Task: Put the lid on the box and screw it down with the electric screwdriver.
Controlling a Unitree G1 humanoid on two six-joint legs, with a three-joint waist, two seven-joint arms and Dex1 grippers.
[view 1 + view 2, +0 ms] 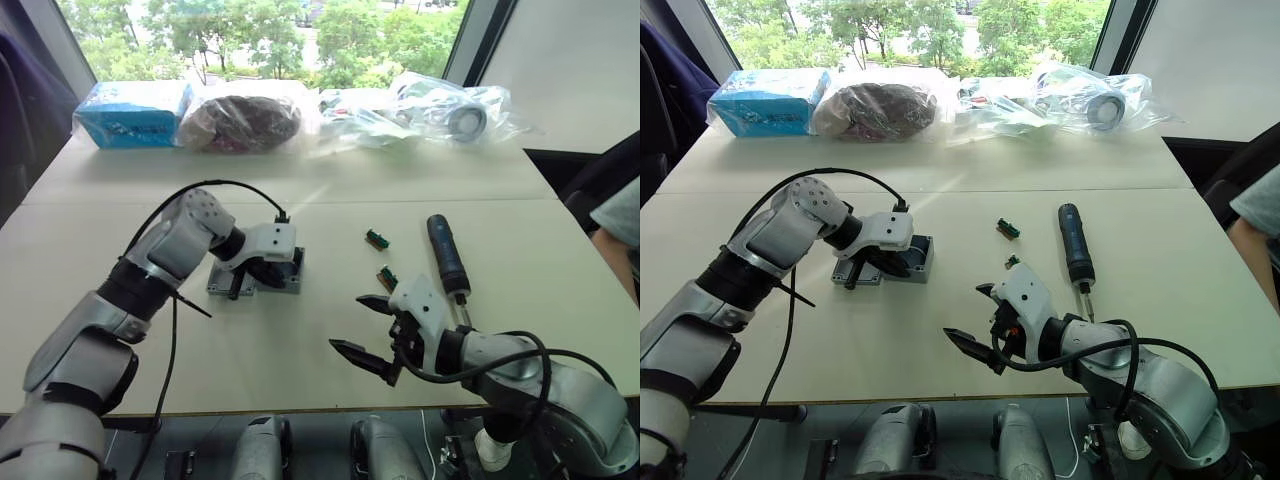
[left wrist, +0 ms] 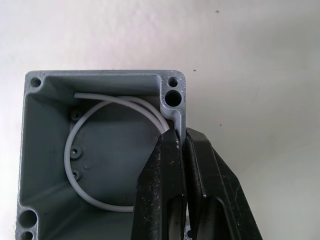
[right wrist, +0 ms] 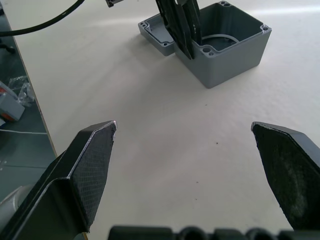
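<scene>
Behind the big pale table [image 1: 300, 350] there is a window with green trees; along the far edge sit a blue packet [image 1: 133, 113] and some plastic bags [image 1: 410, 110]. Near the middle of the table stands the box [image 3: 227, 42], open at the top, with a white ring [image 2: 100, 155] curled inside; the lid [image 3: 155, 31] lies flat just beside it, touching or nearly touching, hollow side up, so it is not on the box yet. The left claw [image 2: 181, 137] is pinched shut on one wall of the box, one finger inside and one outside, close to a corner screw hole; it looks like it is holding the box steady or getting set to move it. The right claw [image 1: 362, 328] hangs low over the table nearer the robot, spread wide and holding nothing. The electric screwdriver [image 1: 447, 255] lies on the table just past the right claw, bit pointing toward the robot, not picked up; two small green-brown parts [image 1: 382, 258] lie near it. A person's arm [image 1: 618, 225] shows at the right edge. I think the job has hardly started; the lid must go on, then the screwdriver must be picked up, then the corners screwed down.
</scene>
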